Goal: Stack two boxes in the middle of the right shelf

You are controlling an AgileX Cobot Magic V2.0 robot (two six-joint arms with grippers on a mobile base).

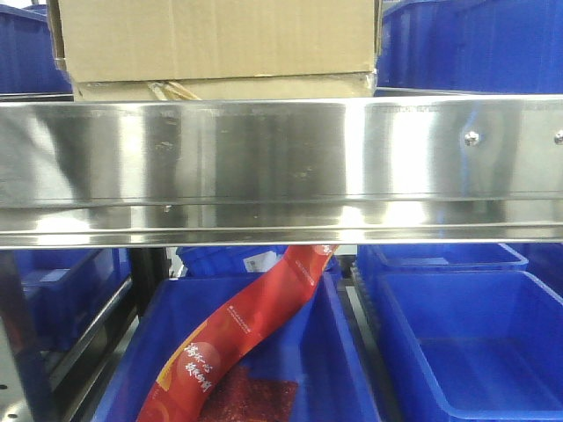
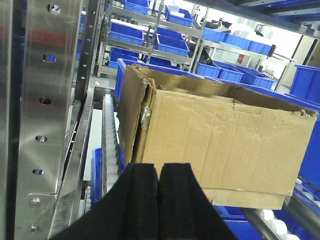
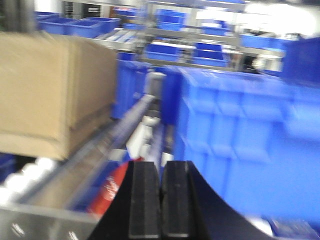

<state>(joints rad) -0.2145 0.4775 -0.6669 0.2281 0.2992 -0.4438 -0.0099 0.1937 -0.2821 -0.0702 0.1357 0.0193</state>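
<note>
1. Perforated steel upright [image 2: 42,100] at far left of the left wrist view, rivets near its foot, roller track just beside it.
2. Left tool [image 2: 158,187] low in that view, black pads pressed together, nothing between them; apart from the carton.
3. Cardboard box [image 2: 220,147] beyond the tool, open-topped, torn along the near left corner, creased and dented; its flaps are folded down outside [image 2: 245,199], only a thin strip of its wall showing beneath.
4. In the front view, the same box again [image 1: 215,35], its folded-down flap hanging over its lower wall [image 1: 264,87], beige tape peeling at the bottom edge, on the shelf tier behind the broad mirror-like front rail [image 1: 281,167], left of centre.
5. Below the rail, blue plastic bin [image 1: 334,352] holding a red printed packet [image 1: 237,338]; a second blue bin [image 1: 466,352] to its right.
6. Right wrist view blurred: box side [image 3: 50,90] at left, row of blue bins [image 3: 240,135] at right.
7. Right tool [image 3: 161,200] low centre, pads closed, gripping nothing.
</note>
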